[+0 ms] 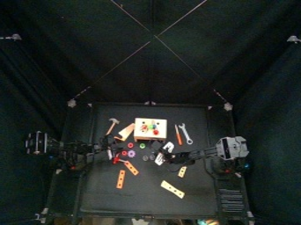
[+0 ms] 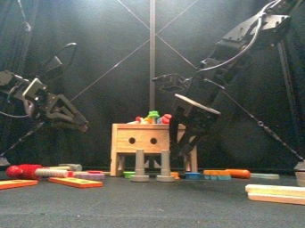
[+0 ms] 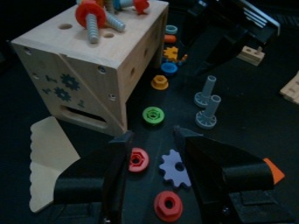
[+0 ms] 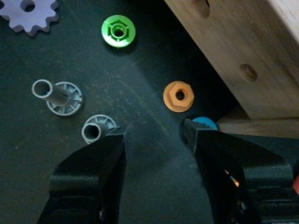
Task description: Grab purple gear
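The purple gear (image 3: 176, 166) lies flat on the black table, just in front of my left gripper (image 3: 158, 144) and between its open, empty jaws. A red nut (image 3: 138, 159) lies right beside the gear. In the top view the left gripper (image 1: 109, 152) is low at the left front of the wooden box (image 1: 150, 128). My right gripper (image 4: 155, 131) is open and empty, held above grey pegs (image 4: 56, 92) next to the box wall (image 4: 251, 61). The purple gear (image 4: 26, 13) also shows at the edge of the right wrist view, apart from those jaws.
A green nut (image 3: 153, 114), grey pegs (image 3: 208, 98), an orange gear (image 3: 172, 54) and a second red nut (image 3: 169, 206) lie around the gear. The right arm's gripper (image 3: 233, 26) is close beyond them. Wooden strips (image 1: 172, 188) lie at the table's front.
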Available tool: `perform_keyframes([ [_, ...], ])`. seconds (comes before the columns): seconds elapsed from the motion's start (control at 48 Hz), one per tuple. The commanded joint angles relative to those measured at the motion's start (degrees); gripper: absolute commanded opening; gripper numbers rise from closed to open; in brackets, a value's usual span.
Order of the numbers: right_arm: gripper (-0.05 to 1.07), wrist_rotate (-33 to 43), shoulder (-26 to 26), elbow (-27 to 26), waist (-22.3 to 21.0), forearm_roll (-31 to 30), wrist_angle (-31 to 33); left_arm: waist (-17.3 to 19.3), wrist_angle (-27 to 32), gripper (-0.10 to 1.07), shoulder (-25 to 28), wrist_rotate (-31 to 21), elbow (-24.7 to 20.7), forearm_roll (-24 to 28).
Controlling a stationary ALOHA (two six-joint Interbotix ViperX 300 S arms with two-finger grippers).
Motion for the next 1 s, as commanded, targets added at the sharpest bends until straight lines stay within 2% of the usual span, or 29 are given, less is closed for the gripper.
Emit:
perform_keyframes([
  [0.0, 0.86, -0.18, -2.20, -1.14, 0.44, 0.18, 0.18, -0.62, 2.64, 0.81, -0.18, -0.18, -1.05, 1.49],
  [0.188, 0.86, 0.18, -2.81, -0.79, 1.76, 0.79, 0.18, -3.34, 12.04, 0.82, 1.05, 0.00, -3.52, 3.69],
  [0.375, 0.86, 0.18, -4.39, 0.09, 3.25, 4.48, 0.18, -3.43, 18.72, 0.86, 3.34, 0.00, -6.15, 5.10],
  [0.667, 0.86, 1.76, -8.26, 2.72, 5.36, 5.63, 4.48, -4.04, 19.34, 0.98, 8.96, 0.00, -9.49, 5.10],
  [0.979, 0.86, 1.76, -8.35, 4.57, 5.01, 5.71, 4.75, -4.04, 19.86, 0.98, 16.26, 0.09, -13.80, 5.10],
])
